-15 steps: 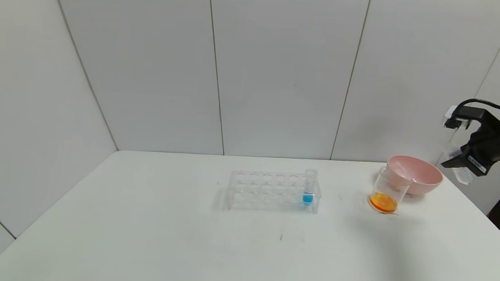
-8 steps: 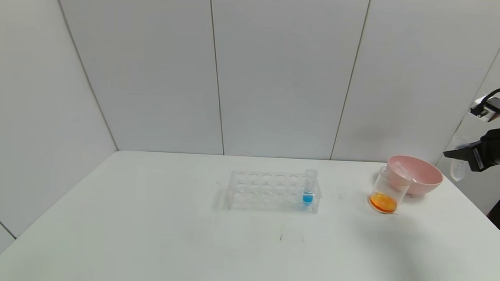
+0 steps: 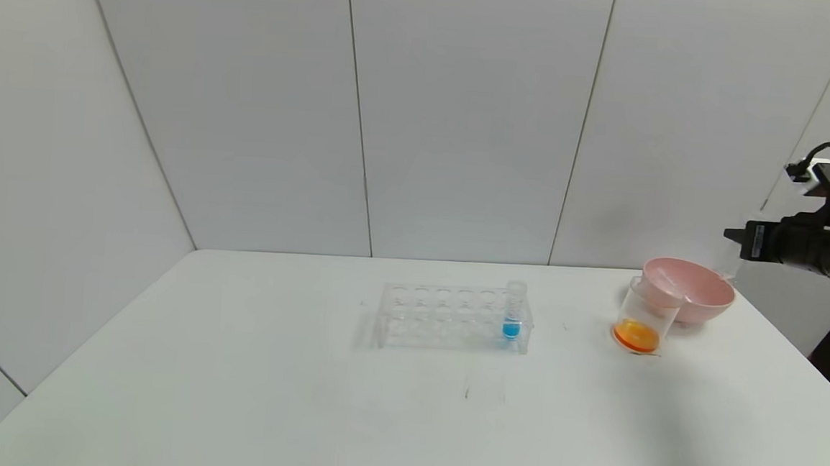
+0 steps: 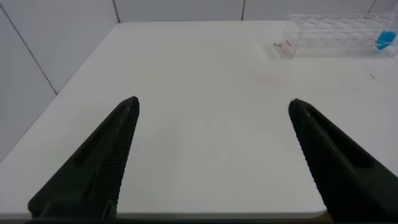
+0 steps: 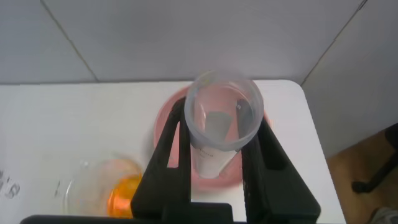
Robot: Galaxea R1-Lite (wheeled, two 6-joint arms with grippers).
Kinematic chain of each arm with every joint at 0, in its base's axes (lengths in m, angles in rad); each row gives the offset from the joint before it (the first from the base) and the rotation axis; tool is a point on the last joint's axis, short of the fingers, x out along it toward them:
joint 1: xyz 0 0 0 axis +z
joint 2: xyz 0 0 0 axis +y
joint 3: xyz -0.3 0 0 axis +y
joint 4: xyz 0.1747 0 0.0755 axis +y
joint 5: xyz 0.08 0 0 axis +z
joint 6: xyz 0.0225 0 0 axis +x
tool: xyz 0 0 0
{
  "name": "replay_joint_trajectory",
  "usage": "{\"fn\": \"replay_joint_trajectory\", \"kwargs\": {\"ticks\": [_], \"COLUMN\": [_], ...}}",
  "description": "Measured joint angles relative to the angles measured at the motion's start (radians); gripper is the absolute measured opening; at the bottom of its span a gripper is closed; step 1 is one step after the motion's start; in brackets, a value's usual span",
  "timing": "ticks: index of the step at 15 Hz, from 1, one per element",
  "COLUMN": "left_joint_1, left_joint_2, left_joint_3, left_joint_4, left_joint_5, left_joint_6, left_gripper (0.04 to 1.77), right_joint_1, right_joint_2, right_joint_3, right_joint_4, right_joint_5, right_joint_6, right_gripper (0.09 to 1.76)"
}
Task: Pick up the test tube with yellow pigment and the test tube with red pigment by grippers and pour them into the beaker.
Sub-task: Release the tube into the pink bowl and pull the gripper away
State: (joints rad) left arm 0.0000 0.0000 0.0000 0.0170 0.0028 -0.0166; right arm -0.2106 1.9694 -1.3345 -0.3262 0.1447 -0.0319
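Observation:
My right gripper [image 3: 733, 238] hangs in the air above the right rim of the pink bowl [image 3: 699, 292], shut on an empty clear test tube [image 5: 221, 124]. The right wrist view looks down into the tube's open mouth, with the bowl [image 5: 163, 124] below it. I cannot tell whether it is the test tube with yellow pigment or the one with red pigment. The beaker [image 3: 644, 320] stands in front of the bowl with orange liquid at its bottom, and the beaker [image 5: 102, 194] is off to one side of the held tube. My left gripper [image 4: 212, 102] is open over bare table.
A clear rack [image 3: 446, 318] stands mid-table with a tube of blue liquid [image 3: 512, 314] at its right end. No tube lies in the pink bowl. The table's right edge [image 3: 804, 350] runs close behind the bowl.
My right gripper has turned, still gripping the tube beside the bowl. Beaker, rack and bowl have not moved.

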Motion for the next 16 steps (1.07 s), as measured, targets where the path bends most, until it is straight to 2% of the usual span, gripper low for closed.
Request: {"fn": "replay_joint_trajectory", "kwargs": {"ticks": [2,7,16], "left_joint_1": [0.000,0.000,0.000], "left_joint_2": [0.000,0.000,0.000], "left_joint_3": [0.000,0.000,0.000], "left_joint_4": [0.000,0.000,0.000], "left_joint_5": [0.000,0.000,0.000], "left_joint_6": [0.000,0.000,0.000], "left_gripper": [1.72,1.72,1.72], "right_joint_1": [0.020,0.054,0.059], "right_joint_2": [0.085,0.241,0.306], "right_joint_3": [-0.049,-0.153,-0.184], "right_joint_4": [-0.087,-0.121,-0.119], "right_joint_5": [-0.067,-0.176,-0.191], "right_joint_6": [0.028,0.038,0.041], "right_gripper": [0.52,0.52,0.52]}}
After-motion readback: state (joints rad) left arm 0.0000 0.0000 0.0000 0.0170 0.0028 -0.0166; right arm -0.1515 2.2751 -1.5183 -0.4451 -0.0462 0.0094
